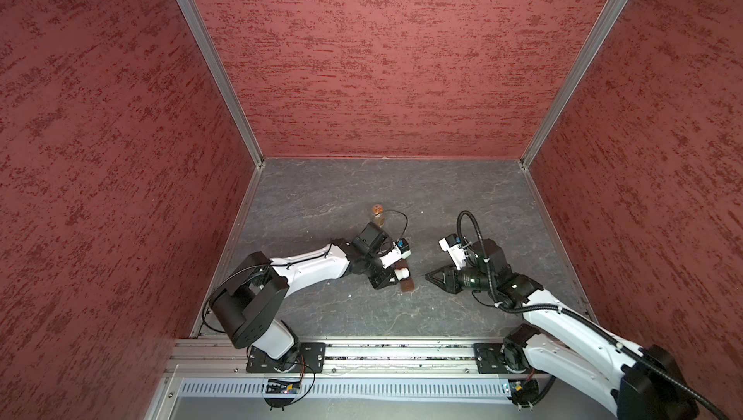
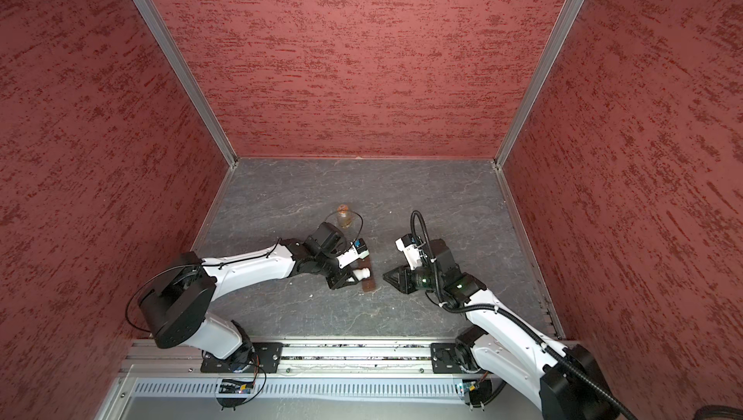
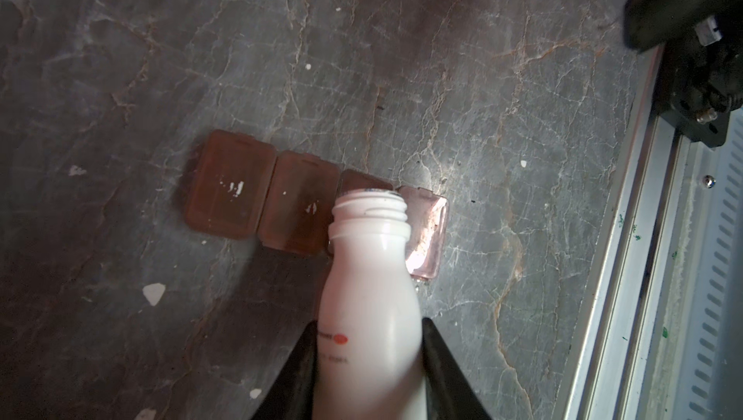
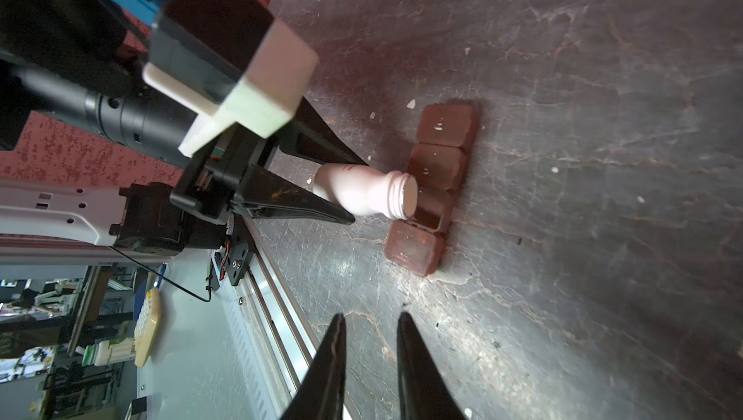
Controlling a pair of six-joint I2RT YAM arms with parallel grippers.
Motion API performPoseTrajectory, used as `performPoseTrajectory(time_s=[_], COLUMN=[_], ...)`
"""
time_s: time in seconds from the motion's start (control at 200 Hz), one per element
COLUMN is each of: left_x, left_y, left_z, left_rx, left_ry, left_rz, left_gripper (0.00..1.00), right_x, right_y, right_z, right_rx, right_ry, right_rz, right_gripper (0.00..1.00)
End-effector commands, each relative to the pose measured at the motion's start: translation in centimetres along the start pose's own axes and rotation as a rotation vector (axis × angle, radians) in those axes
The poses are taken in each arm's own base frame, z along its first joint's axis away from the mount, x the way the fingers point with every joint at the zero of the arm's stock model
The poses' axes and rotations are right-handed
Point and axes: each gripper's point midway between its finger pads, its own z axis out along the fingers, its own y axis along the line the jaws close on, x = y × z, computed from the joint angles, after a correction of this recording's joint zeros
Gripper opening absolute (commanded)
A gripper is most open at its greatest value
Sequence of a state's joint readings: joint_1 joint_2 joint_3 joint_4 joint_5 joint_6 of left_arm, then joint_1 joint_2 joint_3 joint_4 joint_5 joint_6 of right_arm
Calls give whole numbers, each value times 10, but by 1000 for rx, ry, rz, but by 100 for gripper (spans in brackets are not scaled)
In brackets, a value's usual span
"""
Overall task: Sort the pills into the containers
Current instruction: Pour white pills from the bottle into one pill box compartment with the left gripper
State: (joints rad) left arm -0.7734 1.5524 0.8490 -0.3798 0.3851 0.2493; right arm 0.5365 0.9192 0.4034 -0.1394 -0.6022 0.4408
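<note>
My left gripper [image 3: 370, 321] is shut on the body of a white, uncapped bottle [image 3: 370, 297]. The bottle [image 4: 362, 192] lies tilted with its mouth over the third cell of the containers [image 4: 442, 132], a long brown box [image 1: 408, 286] of square cells. Tiny whitish pills [image 3: 237, 188] show at two of the cells; whether they lie on the lids or inside I cannot tell. The cell under the bottle mouth looks open. My right gripper [image 4: 372, 317] stands open a narrow gap with nothing between its fingers, low over the table just off the box's near end [image 2: 369, 285].
A small amber bottle [image 1: 378, 215] with an orange top stands behind the left wrist. Whitish specks [image 3: 154, 293] are scattered on the grey marbled table. The aluminium front rail [image 1: 402, 353] runs close by, and red walls close in three sides.
</note>
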Motion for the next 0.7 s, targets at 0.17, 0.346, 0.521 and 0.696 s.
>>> performPoseTrajectory(time_s=[0.17,0.346,0.521,0.696], left_x=[-1,1,3,2], left_y=[5,5,3,5], left_z=[-3,-1,4,2], left_rx=[-21,-23,-17,-31], left_ry=[48,87,113,121], left_rz=[-19,-21,-19,-13], left_gripper=[0,0,0,0], right_x=[-3,-1,-1,-1], right_y=[2,0,-1,-3], right_z=[3,4,4,5], right_rx=[-5,9,15,23], right_ry=[-17,-10,-8,-6], right_rz=[-41,-44,-47,-49], right_gripper=[24,24,24,24])
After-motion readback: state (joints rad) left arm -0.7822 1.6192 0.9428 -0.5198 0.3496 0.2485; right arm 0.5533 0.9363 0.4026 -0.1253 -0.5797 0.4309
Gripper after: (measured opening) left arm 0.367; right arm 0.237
